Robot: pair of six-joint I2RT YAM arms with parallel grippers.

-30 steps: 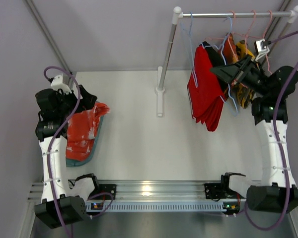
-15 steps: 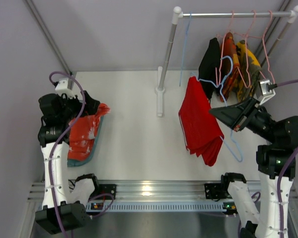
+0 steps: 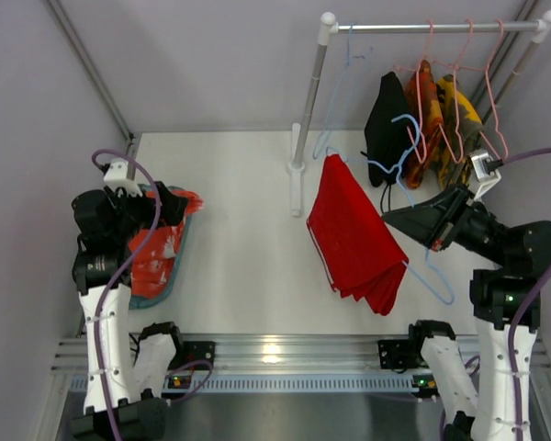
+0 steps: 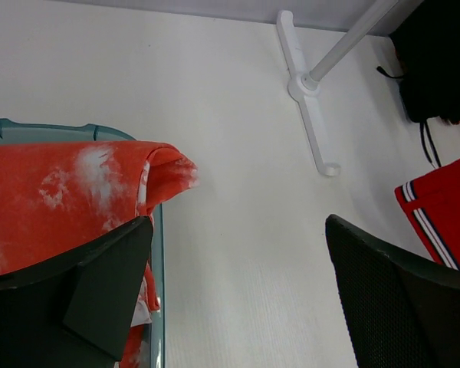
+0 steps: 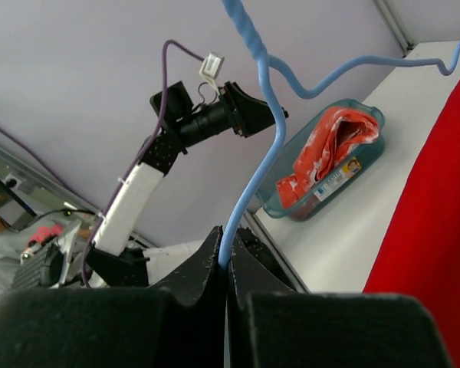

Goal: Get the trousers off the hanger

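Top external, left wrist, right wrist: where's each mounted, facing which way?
Top external: overhead behind the bases, looking down on table and rack; left arm and right arm show.
Left wrist: on the left arm, facing down past the open left tool at blotched trousers in a bin.
Right wrist: on the right arm, facing across the table; right tool shut on blue hanger.
Shared: both wrists see the red trousers.

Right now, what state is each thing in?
Red trousers: draped over the blue hanger, above the table.
Blue hanger: pinched in the right gripper.
Right gripper: shut on the hanger.
Left gripper: open, empty.
Blotched trousers: lying in the bin, spilling over its rim.
Black garment: hanging from the rail.
Yellow-orange garments: hanging from the rail.
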